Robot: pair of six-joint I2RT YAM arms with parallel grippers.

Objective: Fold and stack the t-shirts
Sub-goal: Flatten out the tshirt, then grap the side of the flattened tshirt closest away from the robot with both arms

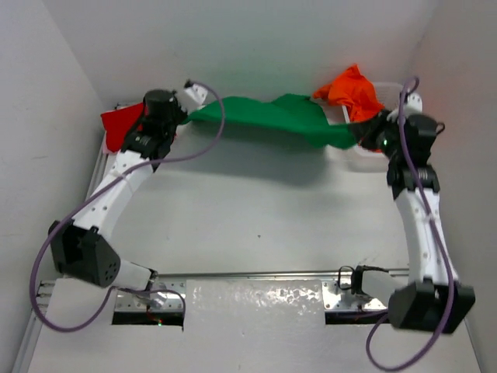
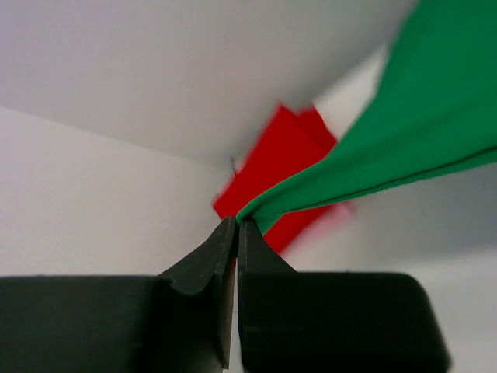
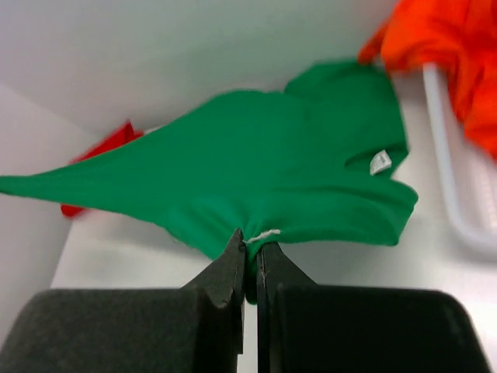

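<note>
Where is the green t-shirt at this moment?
In the top view the green t-shirt hangs stretched across the table's far side, pinched by the left gripper near the red t-shirt and by the right gripper beside the basket holding the orange t-shirt.

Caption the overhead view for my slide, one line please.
Left gripper and right gripper hold the green t-shirt stretched between them, red t-shirt left, orange t-shirt right.

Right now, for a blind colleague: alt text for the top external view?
A green cloth t-shirt hangs stretched between the left gripper and right gripper, both shut on it. A bright red cloth t-shirt lies far left; an orange cloth t-shirt sits in a white plastic basket far right.
</note>
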